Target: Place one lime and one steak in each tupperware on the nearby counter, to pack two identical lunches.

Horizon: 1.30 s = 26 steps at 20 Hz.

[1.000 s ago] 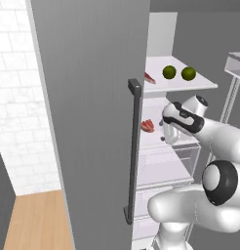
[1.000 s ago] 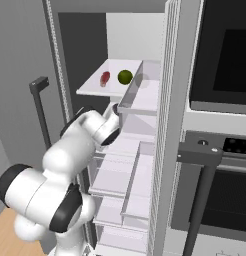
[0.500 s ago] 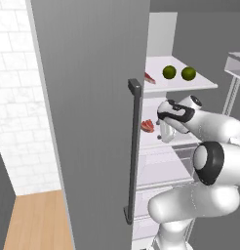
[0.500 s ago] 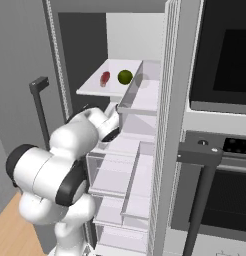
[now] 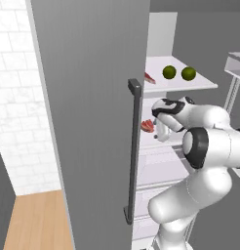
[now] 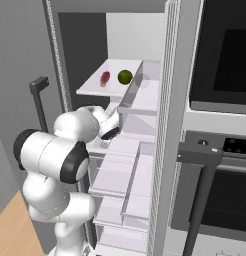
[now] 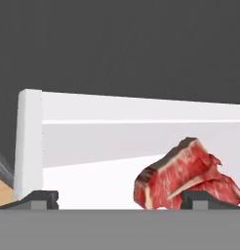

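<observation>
The steak (image 7: 188, 178) is lying on the white middle fridge shelf (image 7: 92, 180), close to that shelf's front edge, and in the hand view it is sitting off to one side of the gripper (image 7: 119, 199), partly behind one fingertip (image 7: 202, 199). The jaws are standing wide apart with nothing between them. In the left base view the same steak (image 5: 147, 126) is showing just past the door's edge, with the gripper (image 5: 160, 133) hanging just beside it.

The step in hand is, I judge, the reach for this steak. Doing it well is probably calling for a sideways shift so the meat is sitting midway between the fingers before closing, since it is lumpy and uneven.

On the shelf above the steak, two limes (image 5: 169, 72) (image 5: 189, 73) and a second steak (image 5: 149, 77) are resting. The grey fridge door (image 5: 92, 112) with its dark handle (image 5: 133, 151) is standing open beside the steak's shelf, and a black oven (image 6: 225, 115) is flanking the fridge's other side.
</observation>
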{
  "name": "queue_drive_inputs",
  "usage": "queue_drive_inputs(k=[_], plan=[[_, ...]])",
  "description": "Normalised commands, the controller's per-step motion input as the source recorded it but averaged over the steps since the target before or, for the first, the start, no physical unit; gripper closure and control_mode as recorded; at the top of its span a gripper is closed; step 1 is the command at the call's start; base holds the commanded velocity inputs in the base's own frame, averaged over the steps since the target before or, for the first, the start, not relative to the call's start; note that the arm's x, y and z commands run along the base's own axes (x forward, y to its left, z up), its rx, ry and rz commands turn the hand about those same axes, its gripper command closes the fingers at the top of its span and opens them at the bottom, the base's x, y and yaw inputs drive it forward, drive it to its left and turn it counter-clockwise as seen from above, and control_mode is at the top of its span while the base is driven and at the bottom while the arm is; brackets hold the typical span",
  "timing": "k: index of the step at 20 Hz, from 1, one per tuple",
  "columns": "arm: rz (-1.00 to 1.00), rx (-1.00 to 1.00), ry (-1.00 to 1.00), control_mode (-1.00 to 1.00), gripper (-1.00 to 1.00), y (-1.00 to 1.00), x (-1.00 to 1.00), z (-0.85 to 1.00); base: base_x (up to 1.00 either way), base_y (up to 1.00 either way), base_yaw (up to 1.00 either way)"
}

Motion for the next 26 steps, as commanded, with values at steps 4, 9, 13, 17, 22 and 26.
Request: queue_drive_inputs(k=[4, 9, 13, 17, 22, 26], plan=[[0.00, 0.00, 0.00, -1.00, -1.00, 0.00, 0.46, -0.17, 0.00, 0.00, 0.00], [0.00, 0.00, 0.00, -1.00, -1.00, 0.00, 0.48, -0.22, 0.00, 0.00, 0.00], [0.00, 0.00, 0.00, -1.00, -1.00, 0.00, 0.42, -0.37, 0.00, 0.00, 0.00], [0.00, 0.00, -0.01, -1.00, -1.00, 0.01, 0.46, -0.40, 0.00, 0.00, 0.00], [0.00, 0.00, -0.04, -1.00, 1.00, 0.14, 0.41, -0.24, 0.00, 0.00, 0.00], [0.03, -0.05, -0.14, -1.00, 1.00, 0.39, 0.17, -0.22, 0.00, 0.00, 0.00]])
